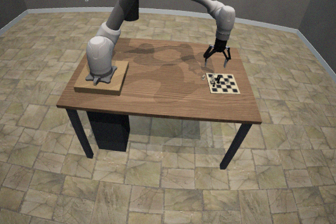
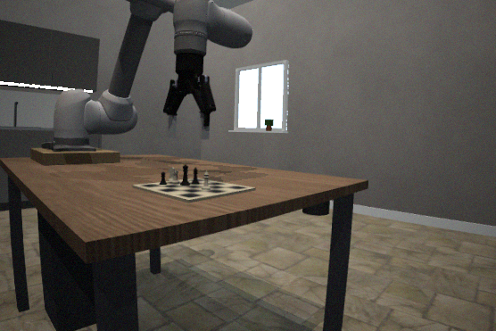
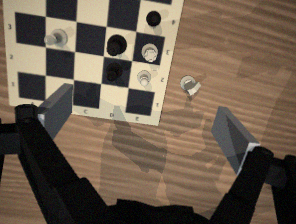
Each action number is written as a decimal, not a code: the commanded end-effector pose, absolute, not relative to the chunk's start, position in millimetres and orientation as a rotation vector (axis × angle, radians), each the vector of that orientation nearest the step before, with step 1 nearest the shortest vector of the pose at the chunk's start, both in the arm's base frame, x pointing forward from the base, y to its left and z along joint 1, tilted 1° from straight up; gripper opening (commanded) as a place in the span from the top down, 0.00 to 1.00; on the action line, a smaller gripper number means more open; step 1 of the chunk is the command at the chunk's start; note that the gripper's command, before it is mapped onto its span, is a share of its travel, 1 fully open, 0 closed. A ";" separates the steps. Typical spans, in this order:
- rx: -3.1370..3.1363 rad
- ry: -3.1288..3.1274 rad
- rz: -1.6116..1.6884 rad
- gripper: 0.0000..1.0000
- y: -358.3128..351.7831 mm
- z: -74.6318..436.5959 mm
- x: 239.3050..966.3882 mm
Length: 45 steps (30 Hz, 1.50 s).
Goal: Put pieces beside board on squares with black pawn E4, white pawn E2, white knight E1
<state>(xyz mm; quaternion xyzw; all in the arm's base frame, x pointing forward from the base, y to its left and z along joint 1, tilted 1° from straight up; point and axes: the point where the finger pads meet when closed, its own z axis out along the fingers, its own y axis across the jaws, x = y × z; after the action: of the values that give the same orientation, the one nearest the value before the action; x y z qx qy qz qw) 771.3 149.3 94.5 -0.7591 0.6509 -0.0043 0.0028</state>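
Observation:
My gripper (image 1: 215, 63) (image 2: 188, 129) (image 3: 145, 109) is open and empty, hanging above the table just off the chessboard's (image 1: 233, 91) (image 2: 232, 189) (image 3: 100, 111) row-1 edge. In the wrist view the white pawn (image 3: 144, 77) stands upright on E2 and the black pawn (image 3: 153, 18) stands on E4. The white knight (image 3: 189, 84) (image 1: 202, 76) stands on the wood beside the board, next to row 2. E1 (image 3: 141, 102) is bare.
Other pieces stand on the board: a white one (image 3: 150, 51) on E3, two black ones (image 3: 116, 45) (image 3: 113, 71) in the D column, a white one (image 3: 55, 37) further left. The arm's base sits on a wooden block (image 1: 101, 84) at the table's far end.

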 end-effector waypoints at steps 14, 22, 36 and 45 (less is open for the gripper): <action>-1.933 2.467 -0.011 0.00 144.5 92.9 740.6; -1.387 2.808 -0.004 0.00 139.7 90.5 710.2; -1.315 2.843 -0.008 0.78 139.5 90.4 709.1; -1.315 2.843 -0.008 0.78 139.5 90.4 709.1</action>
<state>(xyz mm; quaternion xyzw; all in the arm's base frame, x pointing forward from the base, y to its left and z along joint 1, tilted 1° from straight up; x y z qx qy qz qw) 709.1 139.5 90.3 -0.4198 0.9076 -0.0027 0.0044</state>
